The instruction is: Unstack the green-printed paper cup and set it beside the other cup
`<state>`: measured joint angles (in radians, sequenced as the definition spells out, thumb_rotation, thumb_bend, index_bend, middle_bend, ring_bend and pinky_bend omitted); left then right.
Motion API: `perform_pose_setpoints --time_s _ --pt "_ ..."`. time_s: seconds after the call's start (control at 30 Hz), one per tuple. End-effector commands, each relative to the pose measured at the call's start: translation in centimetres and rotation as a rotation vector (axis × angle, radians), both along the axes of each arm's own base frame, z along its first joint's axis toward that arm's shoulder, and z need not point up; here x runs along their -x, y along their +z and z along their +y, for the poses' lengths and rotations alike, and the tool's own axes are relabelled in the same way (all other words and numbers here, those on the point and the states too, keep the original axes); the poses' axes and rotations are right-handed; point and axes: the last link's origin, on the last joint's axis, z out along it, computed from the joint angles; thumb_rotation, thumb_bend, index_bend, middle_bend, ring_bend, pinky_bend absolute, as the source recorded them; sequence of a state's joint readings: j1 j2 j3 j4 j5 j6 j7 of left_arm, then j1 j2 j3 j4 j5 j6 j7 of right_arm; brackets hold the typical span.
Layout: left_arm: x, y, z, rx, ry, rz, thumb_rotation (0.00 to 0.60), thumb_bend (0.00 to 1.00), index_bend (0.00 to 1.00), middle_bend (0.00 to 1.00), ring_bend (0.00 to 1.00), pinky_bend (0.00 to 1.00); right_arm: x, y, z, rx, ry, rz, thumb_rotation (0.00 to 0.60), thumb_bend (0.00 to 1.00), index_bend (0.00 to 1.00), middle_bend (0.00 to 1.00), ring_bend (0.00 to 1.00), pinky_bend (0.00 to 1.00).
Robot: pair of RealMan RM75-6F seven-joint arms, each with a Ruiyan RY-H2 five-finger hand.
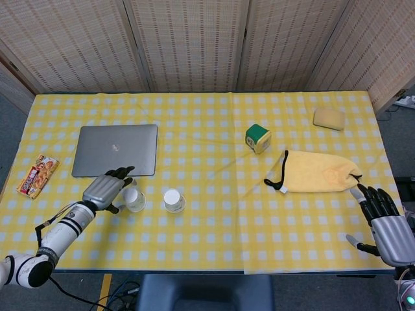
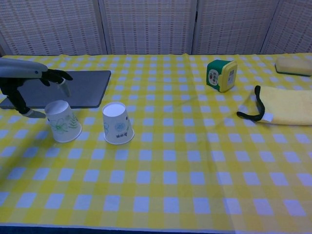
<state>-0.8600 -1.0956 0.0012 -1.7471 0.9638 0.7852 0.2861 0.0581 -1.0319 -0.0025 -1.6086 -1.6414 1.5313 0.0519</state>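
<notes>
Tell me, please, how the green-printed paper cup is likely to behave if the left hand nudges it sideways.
The green-printed cup looks thin and empty, so it probably slides or tips at a light touch. Upside down on its wide rim, it seems fairly stable. Its paper wall likely dents if the left hand presses firmly.

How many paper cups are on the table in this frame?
2. The green-printed paper cup stands upside down at the left hand, in front of the laptop. The other cup stands upside down just right of it, apart. None looks hidden.
</notes>
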Motion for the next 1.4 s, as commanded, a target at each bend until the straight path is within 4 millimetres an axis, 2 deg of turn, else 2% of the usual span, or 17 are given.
perform_pose_setpoints --time_s 0.03,0.17,0.33,0.53,0.63,0.7,0.77,0.9,1.0,1.17,1.4 --pt "-0.2 0.2 -0.1 -0.001 -0.001 -0.012 0.600 0.32 0.19 0.00 0.00 0.16 0.0 0.0 0.0 0.000 0.002 -0.001 0.600 0.15 0.00 0.00 0.00 0.00" --pt "-0.8 1.1 -0.6 -0.018 -0.009 -0.033 0.600 0.32 0.16 0.00 0.00 0.16 -0.1 0.1 0.1 -0.001 0.008 -0.002 0.600 0.15 0.00 0.00 0.00 0.00" --pt "-1.7 3.8 -2.1 -0.073 -0.033 -0.034 0.600 0.32 0.14 0.00 0.00 0.16 -0.1 0.2 0.3 0.001 0.016 -0.006 0.600 0.15 0.00 0.00 0.00 0.00" --pt "-1.2 7.6 -6.0 -0.182 -0.035 -0.057 0.600 0.32 0.03 0.00 0.00 0.16 -0.2 0.1 0.6 -0.008 0.030 -0.008 0.600 0.15 0.00 0.00 0.00 0.00" --pt "0.1 9.1 -8.5 -0.239 -0.022 -0.078 0.600 0.32 0.01 0.00 0.00 0.16 -0.3 0.1 0.8 -0.015 0.035 -0.009 0.600 0.15 0.00 0.00 0.00 0.00" --pt "0.5 9.5 -9.3 -0.257 -0.021 -0.086 0.600 0.32 0.00 0.00 0.00 0.16 -0.3 0.0 0.8 -0.017 0.036 -0.009 0.600 0.15 0.00 0.00 0.00 0.00" --pt "1.9 10.9 -11.4 -0.325 -0.013 -0.088 0.600 0.32 0.00 0.00 0.00 0.17 -0.4 -0.2 1.0 -0.028 0.040 -0.009 0.600 0.15 0.00 0.00 0.00 0.00" --pt "3.9 11.9 -14.1 -0.431 -0.011 -0.076 0.600 0.32 0.00 0.00 0.00 0.16 -0.6 -0.3 1.2 -0.032 0.048 -0.006 0.600 0.15 0.00 0.00 0.00 0.00" --pt "5.7 12.0 -16.0 -0.509 0.002 -0.079 0.600 0.32 0.00 0.00 0.00 0.16 -0.6 -0.4 1.3 -0.032 0.049 -0.004 0.600 0.15 0.00 0.00 0.00 0.00" --pt "8.7 11.2 -18.0 -0.576 0.023 -0.111 0.600 0.32 0.00 0.00 0.00 0.16 -0.7 -0.8 1.6 -0.037 0.052 0.005 0.600 0.15 0.00 0.00 0.00 0.00" --pt "11.8 10.4 -18.7 -0.640 0.019 -0.069 0.600 0.32 0.01 0.00 0.00 0.16 -0.8 -1.1 1.8 -0.018 0.035 0.014 0.600 0.15 0.00 0.00 0.00 0.00"
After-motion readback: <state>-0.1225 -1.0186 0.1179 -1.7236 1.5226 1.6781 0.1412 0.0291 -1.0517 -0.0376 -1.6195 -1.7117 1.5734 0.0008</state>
